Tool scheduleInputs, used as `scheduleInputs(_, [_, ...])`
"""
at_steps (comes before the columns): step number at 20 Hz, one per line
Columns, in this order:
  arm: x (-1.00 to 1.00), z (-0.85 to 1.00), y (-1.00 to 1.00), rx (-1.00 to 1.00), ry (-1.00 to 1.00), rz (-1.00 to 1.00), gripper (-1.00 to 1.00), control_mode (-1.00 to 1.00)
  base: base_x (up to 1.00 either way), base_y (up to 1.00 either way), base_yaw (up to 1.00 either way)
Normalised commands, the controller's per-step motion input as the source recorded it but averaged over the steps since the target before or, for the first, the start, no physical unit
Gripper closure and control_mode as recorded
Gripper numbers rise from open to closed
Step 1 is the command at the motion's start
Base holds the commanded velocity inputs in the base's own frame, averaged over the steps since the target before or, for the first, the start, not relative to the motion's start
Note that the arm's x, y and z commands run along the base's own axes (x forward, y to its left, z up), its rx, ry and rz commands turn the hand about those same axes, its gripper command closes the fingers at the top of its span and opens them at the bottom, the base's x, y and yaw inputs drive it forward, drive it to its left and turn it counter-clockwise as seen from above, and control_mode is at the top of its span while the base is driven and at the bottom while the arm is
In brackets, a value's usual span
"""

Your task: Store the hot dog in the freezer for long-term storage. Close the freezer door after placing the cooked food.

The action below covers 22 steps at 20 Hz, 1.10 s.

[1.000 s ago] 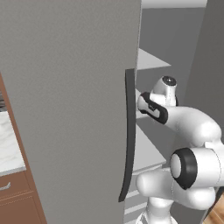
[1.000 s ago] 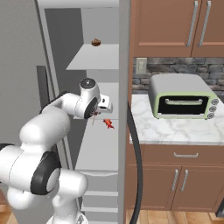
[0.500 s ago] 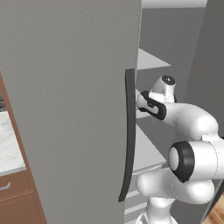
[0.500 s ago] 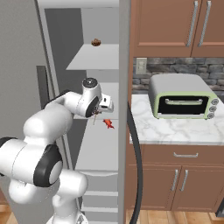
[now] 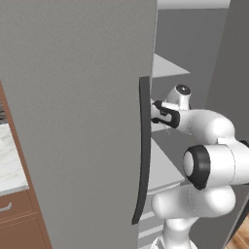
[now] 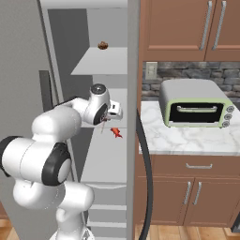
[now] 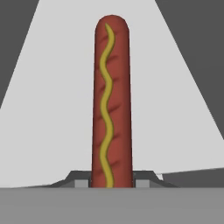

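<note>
In the left base view the wide left fridge door [image 5: 73, 121] filled the near side, its long dark handle [image 5: 142, 151] running down its edge, and just past that handle the white arm [image 5: 204, 126] reached into the open freezer [image 5: 194, 53]. The right base view showed the same reach from the other side: the gripper [image 6: 112, 115] hung just above a white freezer shelf [image 6: 105, 159], with the hot dog [image 6: 116, 133] slanting down from it over the shelf (a small red sliver at that range). On the shelf above sat a small dark-brown lump [image 6: 103, 45]. Right of the shelves, the freezer door [image 6: 133, 56] stood open, edge-on to the camera, with its dark handle [image 6: 146, 178] curving down in front of the brown base cabinets [image 6: 197, 197]. Farther right, a pale green toaster oven [image 6: 194, 103] stood on the marble counter [image 6: 187, 138], under brown wall cabinets [image 6: 192, 23]. In the hand view the hot dog [image 7: 111, 100], striped with a yellow mustard squiggle, rose straight from between the finger tips [image 7: 81, 183], which were clamped on its lower end, against the white shelf [image 7: 52, 87].
</note>
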Motion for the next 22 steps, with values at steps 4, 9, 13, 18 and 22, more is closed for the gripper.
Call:
scheduleInputs(4, [0.30, -0.04, 0.00, 0.00, 0.00, 0.00, 1.00, -1.00, 0.00, 0.00, 0.00])
scheduleInputs(9, [0.20, -0.08, 0.00, 0.00, 0.00, 0.00, 1.00, -1.00, 0.00, 0.00, 0.00])
scheduleInputs(13, [0.10, -0.17, 0.00, 0.00, -0.04, 0.00, 1.00, -1.00, 0.00, 0.00, 0.00])
scheduleInputs(18, [0.00, -0.02, 0.00, 0.00, 0.00, 0.00, -1.00, -1.00, 0.00, 0.00, 0.00])
scheduleInputs(22, [0.00, -0.01, 0.00, 0.00, 0.00, 0.00, -1.00, -1.00, 0.00, 0.00, 0.00])
